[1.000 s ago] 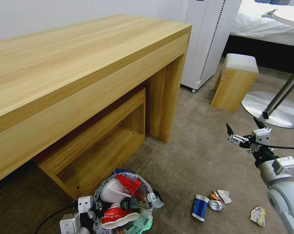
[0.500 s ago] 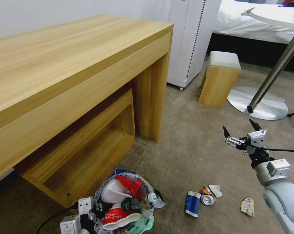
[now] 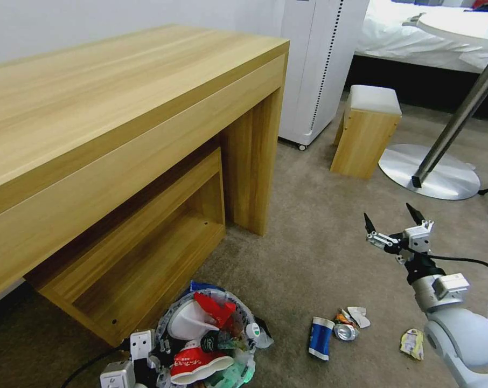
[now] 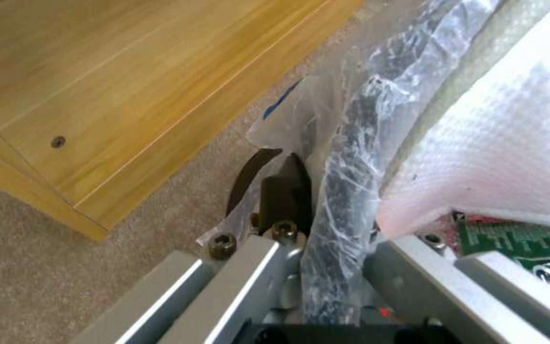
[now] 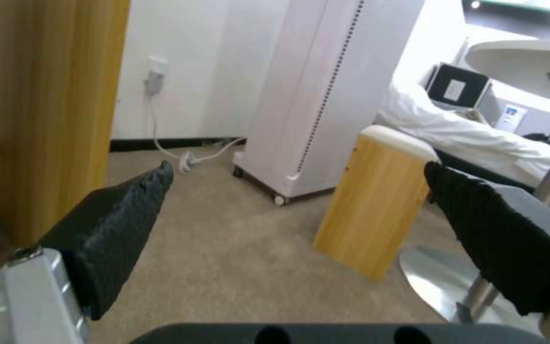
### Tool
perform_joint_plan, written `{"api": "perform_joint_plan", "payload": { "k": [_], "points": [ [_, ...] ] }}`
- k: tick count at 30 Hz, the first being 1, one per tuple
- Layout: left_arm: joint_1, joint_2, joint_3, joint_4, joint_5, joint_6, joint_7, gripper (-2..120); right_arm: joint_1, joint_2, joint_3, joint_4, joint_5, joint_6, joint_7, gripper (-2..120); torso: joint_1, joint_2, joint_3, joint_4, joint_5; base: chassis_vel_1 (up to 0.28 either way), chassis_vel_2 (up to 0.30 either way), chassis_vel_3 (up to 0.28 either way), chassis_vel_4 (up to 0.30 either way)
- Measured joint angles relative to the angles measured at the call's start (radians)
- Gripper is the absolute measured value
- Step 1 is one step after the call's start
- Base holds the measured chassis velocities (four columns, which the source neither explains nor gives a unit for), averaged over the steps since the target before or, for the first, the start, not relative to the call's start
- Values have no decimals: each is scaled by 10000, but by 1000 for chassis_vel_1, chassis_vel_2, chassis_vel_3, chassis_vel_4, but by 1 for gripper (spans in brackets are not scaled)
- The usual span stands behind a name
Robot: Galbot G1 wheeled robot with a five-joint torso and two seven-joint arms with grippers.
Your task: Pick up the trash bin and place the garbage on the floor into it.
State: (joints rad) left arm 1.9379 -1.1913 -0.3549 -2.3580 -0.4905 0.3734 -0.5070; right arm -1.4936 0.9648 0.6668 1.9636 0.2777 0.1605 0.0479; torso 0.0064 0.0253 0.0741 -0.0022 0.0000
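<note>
Your view takes in a long wooden desk (image 3: 120, 108) filling the left and far side, with a low open wooden shelf unit (image 3: 141, 242) tucked under it. To the far right you have a white wheeled appliance (image 3: 319, 64), a small wooden stool (image 3: 367, 132) with a white cushion, and the round metal base of a table (image 3: 430, 175).

At the near left sits the trash bin (image 3: 209, 337), lined with a clear crinkled bag and already heaped with a white slipper, a red wrapper, a green-labelled bottle and a red-white cup. Your left gripper (image 4: 332, 253) is clamped on the bin's bagged rim (image 4: 351, 157), one dark finger outside the plastic and the other inside beside the white slipper.

Your right gripper (image 3: 390, 221) hovers above the carpet at the right, its black fingers (image 5: 116, 229) spread wide and holding nothing.

On the floor near it lie a blue-white packet (image 3: 320, 337), a crushed can (image 3: 343, 331) touching a white scrap (image 3: 358, 316), and a yellowish wrapper (image 3: 412, 343) farther right.
</note>
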Motion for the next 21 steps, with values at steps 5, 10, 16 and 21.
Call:
{"api": "perform_joint_plan", "payload": {
  "k": [5,10,16,21],
  "points": [
    [0,11,-5,1,2,0,3,0,-65,23,-122,52,-94,161,-99,100,0,0,0,1,0,0,0,0,0],
    [10,81,-89,-72,-75,3,3,0,-59,-49,-199,58,-170,206,-117,100,0,0,0,1,0,-43,-39,38,42],
    [109,-111,-9,-23,168,3,90,0,31,-65,-379,-128,-453,435,-62,100,1,0,0,0,0,-170,-169,162,163],
    [161,-220,11,32,301,-7,163,0,133,-106,-569,-304,-1028,431,428,100,1,0,1,-2,7,-196,-180,181,192]
  ]
}}
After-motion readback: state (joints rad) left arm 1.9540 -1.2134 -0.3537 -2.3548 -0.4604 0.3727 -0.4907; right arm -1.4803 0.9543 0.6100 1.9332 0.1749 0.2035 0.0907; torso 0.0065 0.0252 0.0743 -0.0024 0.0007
